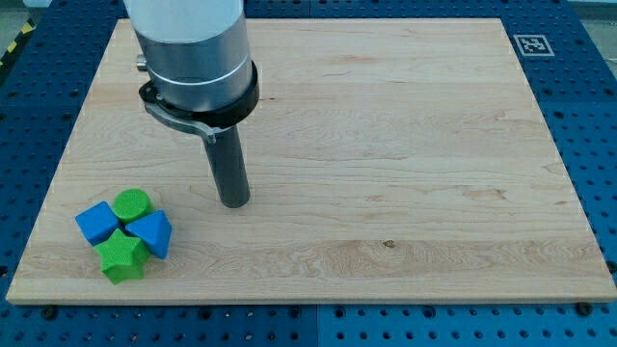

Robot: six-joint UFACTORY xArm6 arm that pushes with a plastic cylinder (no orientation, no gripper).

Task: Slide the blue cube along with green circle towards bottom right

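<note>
The blue cube (95, 223) lies near the view's bottom left corner of the wooden board (386, 145). The green circle (131, 204) touches it on its upper right. A blue triangular block (151, 233) and a green star (121, 254) sit pressed against them in one tight cluster. My tip (233, 201) rests on the board to the right of the cluster, about a block's width or two from the green circle, touching no block.
The arm's grey cylindrical body (193, 48) hangs over the board's top left. A black-and-white marker tag (530, 44) sits at the board's top right corner. A blue perforated table (598, 116) surrounds the board.
</note>
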